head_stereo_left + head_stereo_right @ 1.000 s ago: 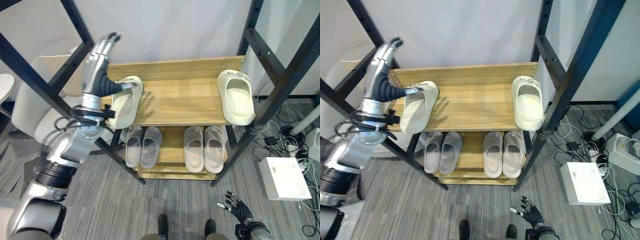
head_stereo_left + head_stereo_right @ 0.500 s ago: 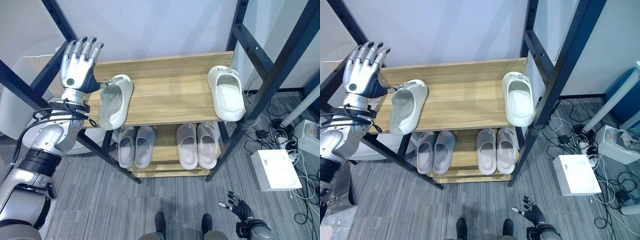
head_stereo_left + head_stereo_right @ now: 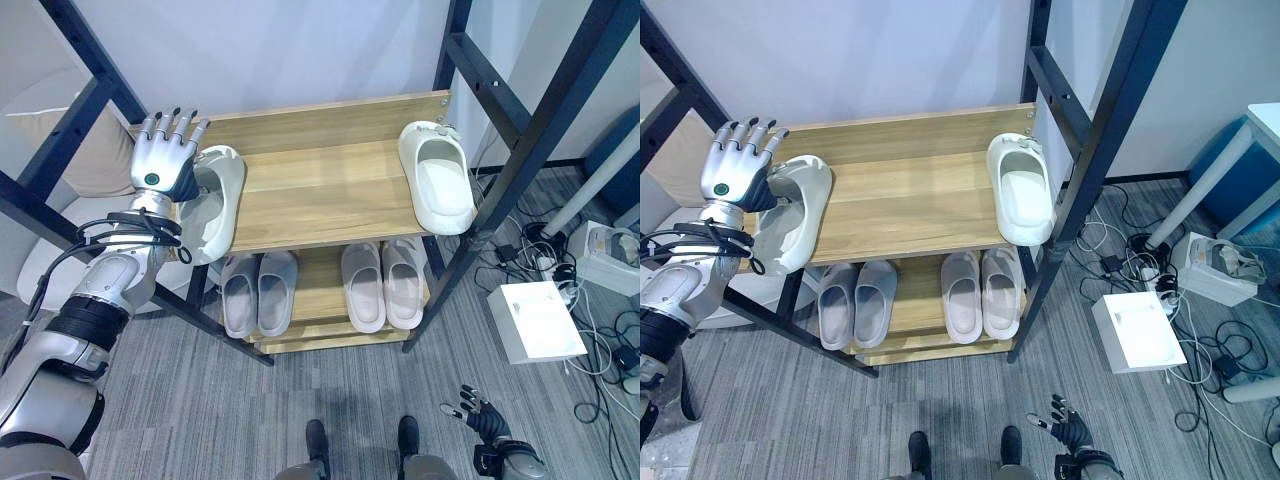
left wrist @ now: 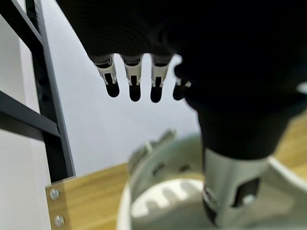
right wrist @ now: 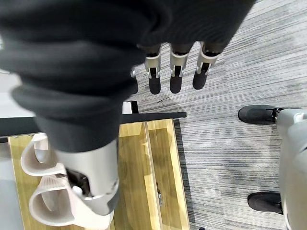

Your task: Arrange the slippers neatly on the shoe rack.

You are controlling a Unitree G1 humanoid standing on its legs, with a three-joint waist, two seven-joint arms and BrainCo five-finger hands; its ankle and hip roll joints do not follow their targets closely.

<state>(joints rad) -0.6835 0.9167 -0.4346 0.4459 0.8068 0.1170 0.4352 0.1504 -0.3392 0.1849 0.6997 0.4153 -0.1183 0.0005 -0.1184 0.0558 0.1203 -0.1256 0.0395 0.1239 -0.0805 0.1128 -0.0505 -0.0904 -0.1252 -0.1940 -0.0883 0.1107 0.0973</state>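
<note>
The wooden shoe rack (image 3: 320,190) has three shelves. A cream slipper (image 3: 212,205) lies at the left end of the top shelf, its heel hanging over the front edge. My left hand (image 3: 163,160) is right beside it, fingers straight and spread, open; in the left wrist view the thumb (image 4: 230,191) rests over the slipper (image 4: 163,196). A second cream slipper (image 3: 437,180) lies at the shelf's right end. Two grey pairs (image 3: 258,290) (image 3: 382,285) stand side by side on the middle shelf. My right hand (image 3: 482,422) hangs low over the carpet, open and holding nothing.
Black frame posts (image 3: 540,130) cross in front of the rack on both sides. A white box (image 3: 538,322) and loose cables (image 3: 600,250) lie on the carpet to the right. A pale round seat (image 3: 60,190) stands left of the rack.
The whole view has shifted. My left hand has turned its back to the camera, fingers spread, and stays by the left cream slipper. My right hand has moved a little.
</note>
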